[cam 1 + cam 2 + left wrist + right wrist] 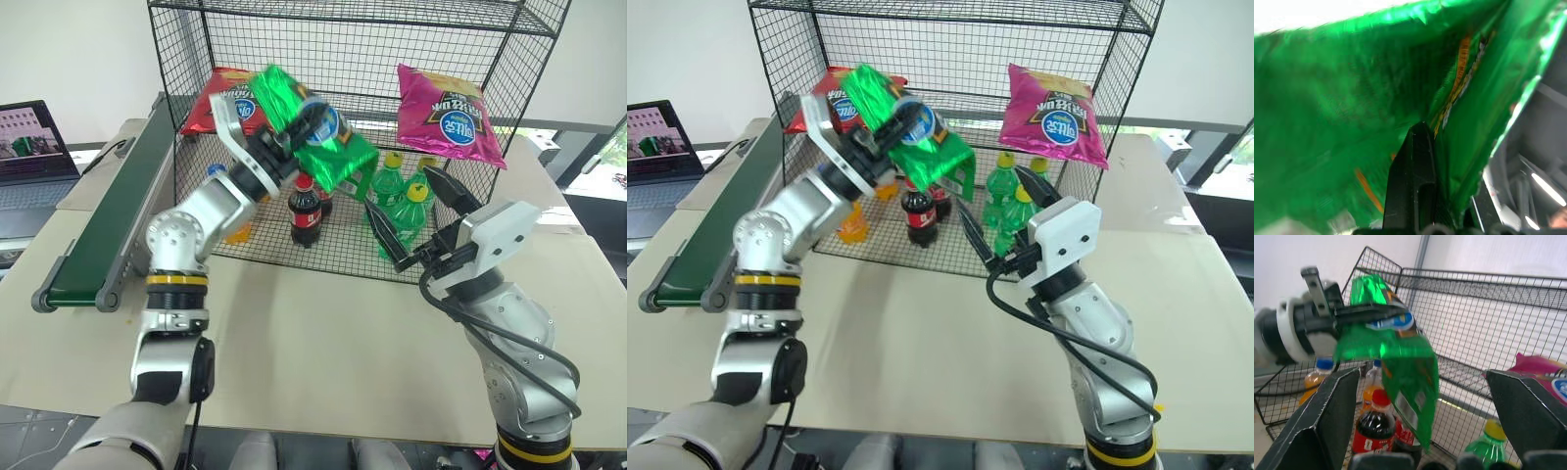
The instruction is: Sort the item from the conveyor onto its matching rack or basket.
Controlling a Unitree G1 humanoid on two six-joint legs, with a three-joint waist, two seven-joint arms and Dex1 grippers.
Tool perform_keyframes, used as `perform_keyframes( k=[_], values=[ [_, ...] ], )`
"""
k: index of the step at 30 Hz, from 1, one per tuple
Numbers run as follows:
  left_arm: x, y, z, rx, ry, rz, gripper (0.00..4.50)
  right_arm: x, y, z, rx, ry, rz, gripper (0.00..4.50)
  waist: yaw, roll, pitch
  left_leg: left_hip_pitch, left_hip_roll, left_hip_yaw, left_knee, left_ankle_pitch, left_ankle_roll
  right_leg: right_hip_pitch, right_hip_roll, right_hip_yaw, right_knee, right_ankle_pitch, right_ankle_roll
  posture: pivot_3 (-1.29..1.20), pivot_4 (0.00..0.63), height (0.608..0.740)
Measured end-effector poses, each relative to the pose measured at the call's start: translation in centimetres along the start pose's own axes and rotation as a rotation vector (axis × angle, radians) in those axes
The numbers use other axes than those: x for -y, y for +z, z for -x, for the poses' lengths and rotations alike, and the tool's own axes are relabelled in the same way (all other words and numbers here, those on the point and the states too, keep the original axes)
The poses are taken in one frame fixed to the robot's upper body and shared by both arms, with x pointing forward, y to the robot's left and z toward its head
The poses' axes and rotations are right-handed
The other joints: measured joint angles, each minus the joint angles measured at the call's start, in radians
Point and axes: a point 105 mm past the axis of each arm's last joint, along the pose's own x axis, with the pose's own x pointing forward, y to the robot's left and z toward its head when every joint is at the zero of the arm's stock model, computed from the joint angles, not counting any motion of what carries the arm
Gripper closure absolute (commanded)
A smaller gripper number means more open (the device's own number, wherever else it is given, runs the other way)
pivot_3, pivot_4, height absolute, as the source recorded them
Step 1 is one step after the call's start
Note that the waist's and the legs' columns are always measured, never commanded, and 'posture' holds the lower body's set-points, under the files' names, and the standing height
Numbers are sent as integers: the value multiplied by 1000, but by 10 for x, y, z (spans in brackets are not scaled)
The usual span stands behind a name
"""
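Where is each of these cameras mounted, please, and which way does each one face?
Head stereo pair: looks forward and down at the rack, the conveyor and both arms.
Left wrist: looks along the left gripper, shut on the green chip bag; one finger shows.
Right wrist: looks past the open right gripper at the bag, cola bottle and rack.
Shared: the green bag is in every view.

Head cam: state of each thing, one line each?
green chip bag: held in the air before the rack
left gripper: shut on the bag
right gripper: open, holding nothing
rack: red bag, magenta bag on slanted shelf
conveyor: bare belt
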Motion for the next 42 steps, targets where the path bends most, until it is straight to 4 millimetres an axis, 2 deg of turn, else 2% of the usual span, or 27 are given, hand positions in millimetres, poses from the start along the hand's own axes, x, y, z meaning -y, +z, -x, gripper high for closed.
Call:
perform_keyframes(
  k=[2, 9, 11, 14, 23, 25, 29, 31, 35, 42],
  values=[
    [2, -1, -1, 2, -5, 3, 4425, 0, 0, 0, -1, 2, -1, 0, 0, 0, 0, 0, 0, 0, 0, 0, 0, 0, 0, 0, 0, 0, 0, 0, 150, 740],
    [62, 21, -23, 50, -192, -36, 4425, -1, 3, -3, 13, 10, 4, 0, 1, 0, 0, 1, -1, 0, 1, 0, 0, 1, 0, 0, 0, 0, 1, 0, 150, 740],
    [71, 26, -29, 57, -225, -43, 4425, 1, 6, -5, 28, 9, 13, 0, 1, 0, 0, 1, -1, 0, 0, 0, 0, 1, 0, 0, 0, 0, 1, 0, 150, 740],
    [74, 29, -36, 57, -250, -65, 4425, 5, 12, -6, 59, -10, 38, 0, 2, 0, 0, 1, -1, 0, 0, 0, 0, 1, 0, 0, 0, 0, 1, 0, 150, 740],
    [48, 24, -43, 52, -224, -94, 4425, 8, 12, -7, 64, -35, 52, 0, 0, 0, 0, 1, -1, -1, 0, 0, 0, 1, 0, 0, 0, 0, 1, 0, 150, 740],
    [34, 18, -38, 48, -181, -63, 4425, 7, 12, -7, 65, -35, 47, 0, 0, 0, 0, 1, -1, -1, 0, 0, 0, 1, 0, 0, 0, 0, 1, 0, 150, 740],
    [-5, 6, -15, 61, -28, 8, 4425, 7, 10, -6, 58, -36, 42, 0, -2, 0, 0, 1, 0, -1, 0, 0, 0, 1, 0, 0, 1, 0, 1, 0, 150, 740],
    [-6, 4, -8, 67, -4, 27, 4425, 7, 10, -5, 55, -35, 41, 0, 0, 0, 0, 0, 0, -1, 1, 0, 0, 1, 0, 0, 1, 0, 1, 0, 150, 740],
    [8, 1, -2, 83, 1, 42, 4425, 6, 9, -6, 55, -32, 40, 0, 3, 0, 0, 1, -1, -1, 1, 0, 0, 2, 0, 0, 1, 0, 1, 0, 150, 740],
    [-16, 14, 9, 203, 203, 132, 4425, 6, 9, -6, 54, -28, 40, 0, 2, 0, 0, 1, -1, -2, 2, 0, 0, 2, 0, 0, 1, 1, 1, 0, 150, 740]
  ],
)
